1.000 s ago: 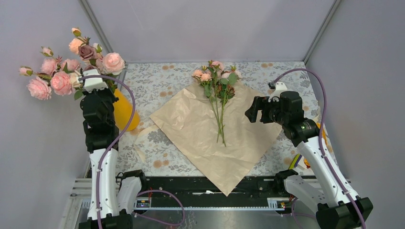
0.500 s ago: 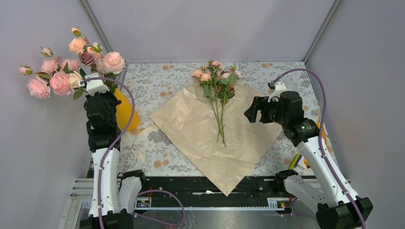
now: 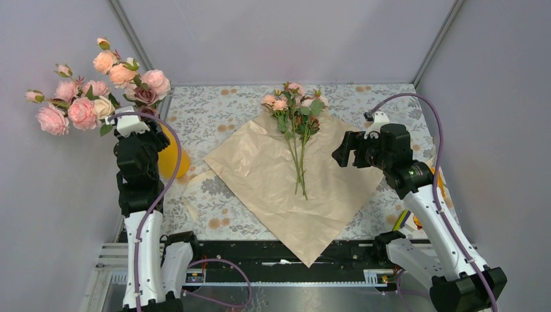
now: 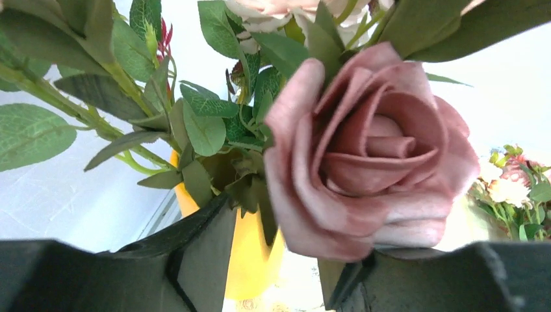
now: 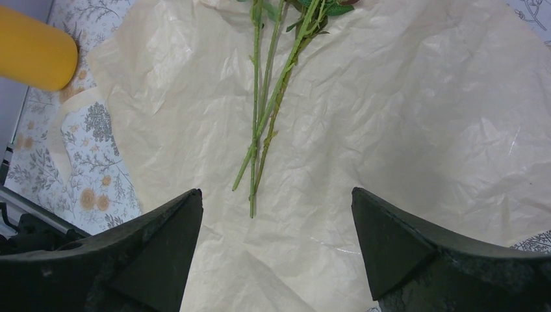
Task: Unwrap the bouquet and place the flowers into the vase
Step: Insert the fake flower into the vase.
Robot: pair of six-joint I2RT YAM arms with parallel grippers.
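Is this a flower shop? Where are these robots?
Probably a robot lab test booth, not a shop. Plain grey walls box in one small table with a flowery cloth. A left arm and a right arm, both trailing cables, are bolted to a metal rail at its edge.

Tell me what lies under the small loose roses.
The flowers lie on the unfolded peach paper. The patterned table cover shows around it; whatever is beneath the paper is hidden.

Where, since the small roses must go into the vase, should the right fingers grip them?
On the bare stems, from above, right fingers straddling them crosswise: they lie flat and bunched together on the paper, while the blooms splay.
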